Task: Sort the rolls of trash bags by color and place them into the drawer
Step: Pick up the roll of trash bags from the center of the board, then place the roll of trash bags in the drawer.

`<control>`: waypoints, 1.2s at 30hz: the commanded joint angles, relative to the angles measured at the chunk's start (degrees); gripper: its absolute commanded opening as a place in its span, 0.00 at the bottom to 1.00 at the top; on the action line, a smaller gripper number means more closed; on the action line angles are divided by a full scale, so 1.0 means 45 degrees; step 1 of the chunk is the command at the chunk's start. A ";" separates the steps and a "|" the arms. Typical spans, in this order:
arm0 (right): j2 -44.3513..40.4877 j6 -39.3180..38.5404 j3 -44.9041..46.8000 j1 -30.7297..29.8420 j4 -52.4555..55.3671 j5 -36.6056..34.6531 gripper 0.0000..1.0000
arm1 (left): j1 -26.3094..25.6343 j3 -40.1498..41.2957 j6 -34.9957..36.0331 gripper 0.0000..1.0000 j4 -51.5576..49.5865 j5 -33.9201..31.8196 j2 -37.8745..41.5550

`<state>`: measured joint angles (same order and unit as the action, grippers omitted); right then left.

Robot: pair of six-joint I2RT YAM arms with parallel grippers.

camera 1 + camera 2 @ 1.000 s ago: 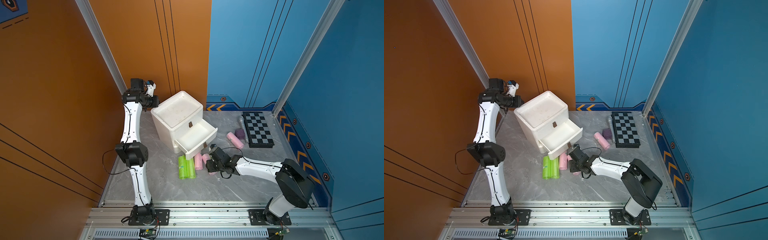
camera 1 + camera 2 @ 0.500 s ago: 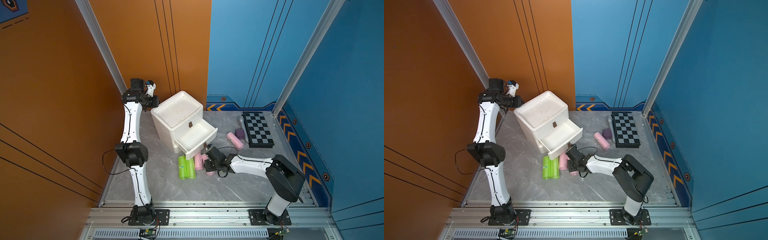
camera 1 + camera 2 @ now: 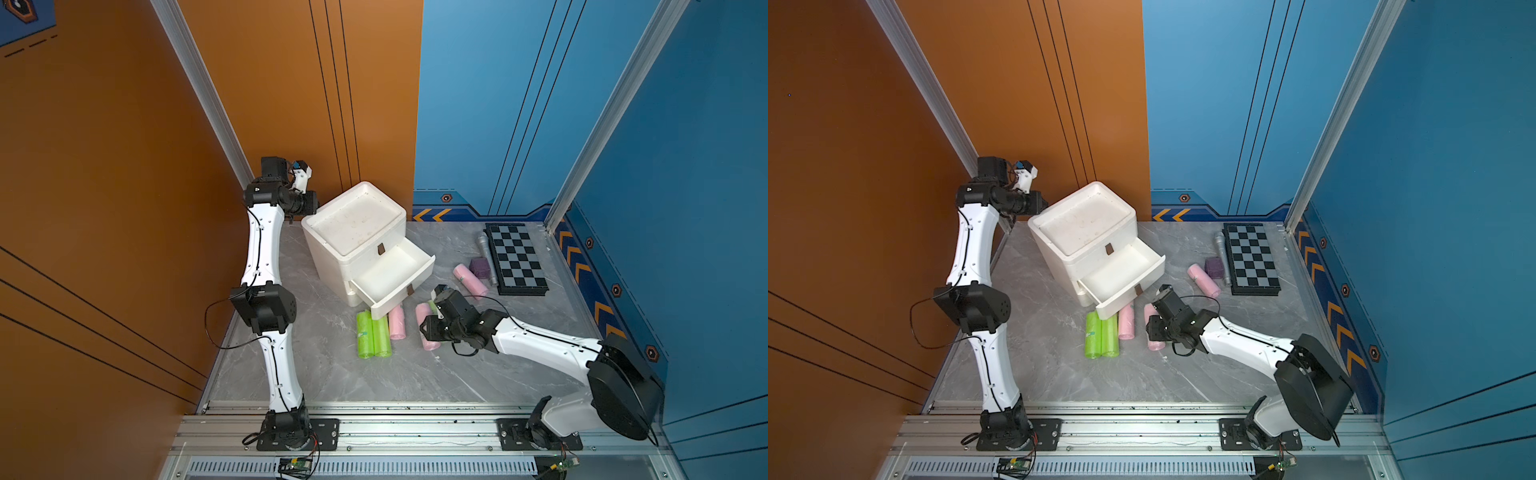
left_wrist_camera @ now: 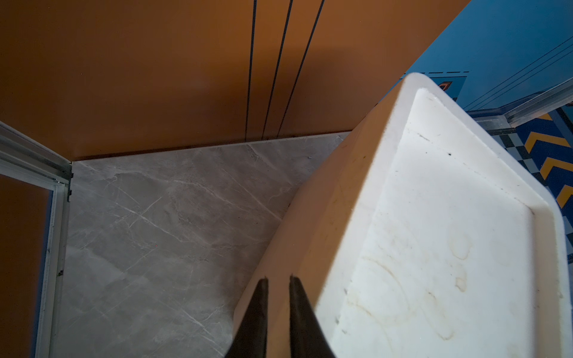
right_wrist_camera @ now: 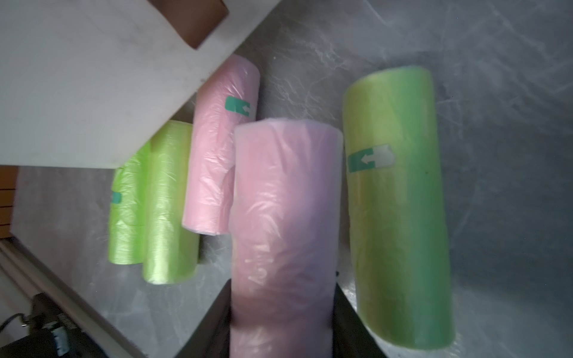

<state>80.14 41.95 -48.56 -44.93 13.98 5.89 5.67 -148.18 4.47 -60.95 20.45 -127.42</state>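
My right gripper [image 5: 282, 285] is shut on a pink roll of trash bags [image 5: 285, 217], which is lifted a little off the table just in front of the open white drawer [image 3: 395, 270]; the same pink roll [image 3: 424, 328] shows in both top views. A green roll [image 5: 400, 201] lies right beside it. Another pink roll [image 3: 397, 322] and two green rolls [image 3: 373, 336] lie close together, partly under the drawer front. A third pink roll [image 3: 469, 280] lies further right. My left gripper [image 4: 276, 280] hovers at the back corner of the drawer unit [image 3: 357, 224], jaws nearly together, holding nothing.
A folded chessboard [image 3: 517, 259] lies at the back right, with a grey microphone [image 3: 486, 257] and a small purple cube [image 3: 480, 267] along its left edge. The drawer's front overhangs the rolls. Walls enclose the table on three sides.
The right jaws have closed in onto the pink roll and the right arm's elbow has swung. The left arm has not moved.
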 commanded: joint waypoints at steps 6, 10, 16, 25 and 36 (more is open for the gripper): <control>-0.1341 0.4125 -0.0556 0.0382 -0.2307 0.0725 0.40 | -0.0189 0.0472 -0.0122 0.17 -0.1742 0.0385 0.0384; -0.0260 0.6634 -0.0671 0.0703 -0.5325 0.0353 0.40 | -0.0206 0.0477 -0.0134 0.17 -0.1739 0.0433 0.0423; 0.1801 0.8052 -0.2554 0.0607 -0.6942 -0.0498 0.39 | -0.0173 0.0459 -0.0119 0.17 -0.1740 0.0478 0.0404; 0.3172 0.8870 -0.4240 0.0351 -0.6929 -0.1607 0.39 | -0.0039 0.0443 -0.0172 0.16 -0.1729 0.0691 0.0269; 0.4225 0.9856 -0.5573 -0.0106 -0.5423 -0.3290 0.44 | 0.0030 0.0310 -0.0212 0.16 -0.1730 0.0804 0.0151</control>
<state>98.67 84.95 -69.93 -44.80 -12.40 -4.71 6.04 -147.48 3.75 -61.30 21.15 -126.72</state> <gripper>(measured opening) 0.440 0.164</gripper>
